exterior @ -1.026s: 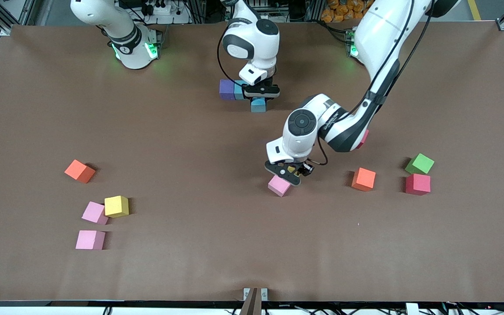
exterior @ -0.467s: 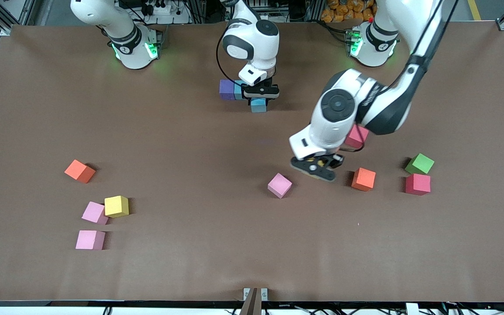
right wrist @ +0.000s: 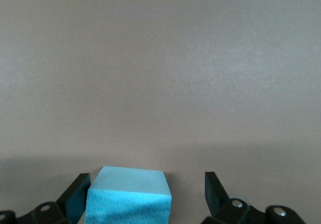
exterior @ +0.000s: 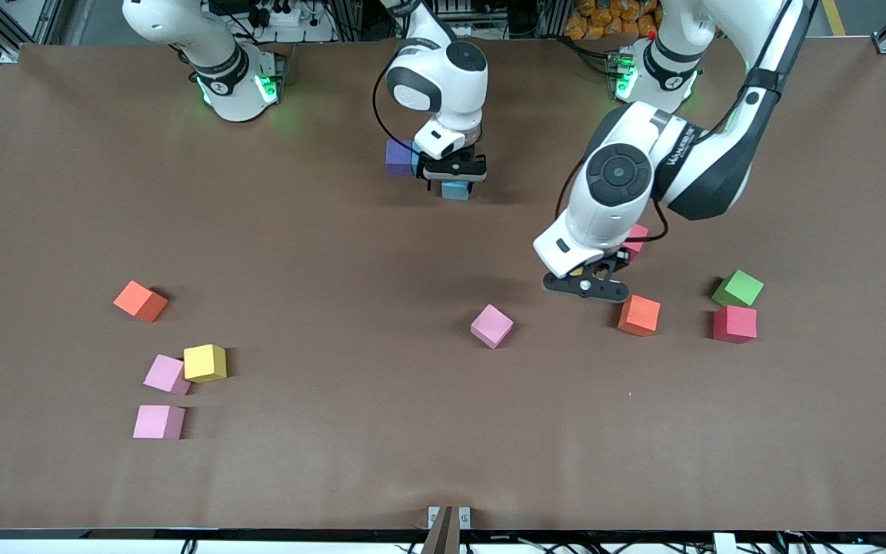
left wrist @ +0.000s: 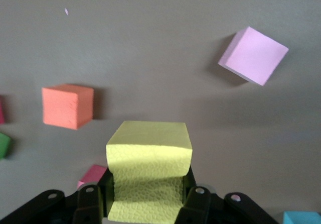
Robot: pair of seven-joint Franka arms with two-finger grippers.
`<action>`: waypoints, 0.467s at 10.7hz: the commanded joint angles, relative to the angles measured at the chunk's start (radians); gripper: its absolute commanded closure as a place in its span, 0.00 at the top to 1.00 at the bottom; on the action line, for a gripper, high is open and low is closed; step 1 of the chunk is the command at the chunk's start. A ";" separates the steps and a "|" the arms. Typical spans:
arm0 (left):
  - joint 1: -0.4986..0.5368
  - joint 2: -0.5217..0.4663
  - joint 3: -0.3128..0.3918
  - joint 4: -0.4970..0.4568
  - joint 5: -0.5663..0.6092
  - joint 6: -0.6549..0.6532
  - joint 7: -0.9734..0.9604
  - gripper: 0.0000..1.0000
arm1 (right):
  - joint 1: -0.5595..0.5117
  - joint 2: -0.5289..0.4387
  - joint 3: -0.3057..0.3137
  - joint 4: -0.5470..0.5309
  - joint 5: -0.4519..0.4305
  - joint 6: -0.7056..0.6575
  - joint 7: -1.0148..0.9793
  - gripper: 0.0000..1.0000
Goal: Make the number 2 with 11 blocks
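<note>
My left gripper (exterior: 585, 286) hangs over the table beside an orange block (exterior: 639, 315), shut on a yellow block (left wrist: 149, 148). My right gripper (exterior: 454, 169) stands open around a cyan block (right wrist: 128, 194), which rests on the table touching a row made of a purple block (exterior: 398, 156) and a second cyan block (exterior: 418, 154). A rose-red block (exterior: 635, 237) lies partly hidden under the left arm. Loose blocks lie nearer the front camera: a pink one (exterior: 492, 325), an orange one (exterior: 140, 300), a yellow one (exterior: 204, 362) and two more pink ones (exterior: 167, 374) (exterior: 158, 422).
A green cube (exterior: 737, 288) and a deep red cube (exterior: 734, 323) sit toward the left arm's end of the table (exterior: 443, 446). The left wrist view also shows the orange block (left wrist: 67, 106) and the pink block (left wrist: 253, 56) on the table.
The left gripper has carried the yellow block from over the pink block to beside the orange block. The right gripper has opened and let go of the cyan block.
</note>
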 commanded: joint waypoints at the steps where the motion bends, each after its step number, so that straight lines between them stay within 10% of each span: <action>1: 0.000 -0.020 -0.061 -0.047 -0.028 -0.001 -0.164 0.32 | -0.009 -0.028 0.006 -0.010 -0.008 -0.022 -0.028 1.00; 5: -0.002 -0.031 -0.091 -0.066 -0.028 -0.009 -0.262 0.32 | 0.008 -0.018 0.010 -0.013 -0.008 -0.032 -0.018 1.00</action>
